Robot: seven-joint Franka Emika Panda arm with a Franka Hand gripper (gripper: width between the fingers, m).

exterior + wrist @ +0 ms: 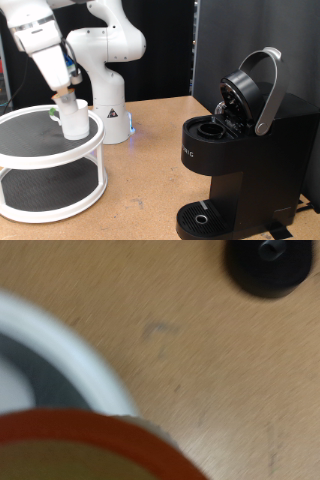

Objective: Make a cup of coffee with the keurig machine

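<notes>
My gripper (66,98) is at the exterior view's left, above the top shelf of a white round rack (30,158). It is shut on a small white pod with a tan top (74,120), held just over the shelf's right side. In the wrist view the pod's tan, red-rimmed top (80,445) fills the near edge, blurred. The black keurig machine (235,150) stands at the exterior view's right with its silver-handled lid (262,90) raised and the pod chamber open. Its round drip base (205,215) is bare and also shows in the wrist view (268,265). The white cup is on the rack's top shelf.
The rack has two tiers with grey mats; its white rim (85,355) shows in the wrist view. The robot's white base (112,110) stands behind it. Bare wooden table (145,170) lies between the rack and the machine. A black wall panel is behind the machine.
</notes>
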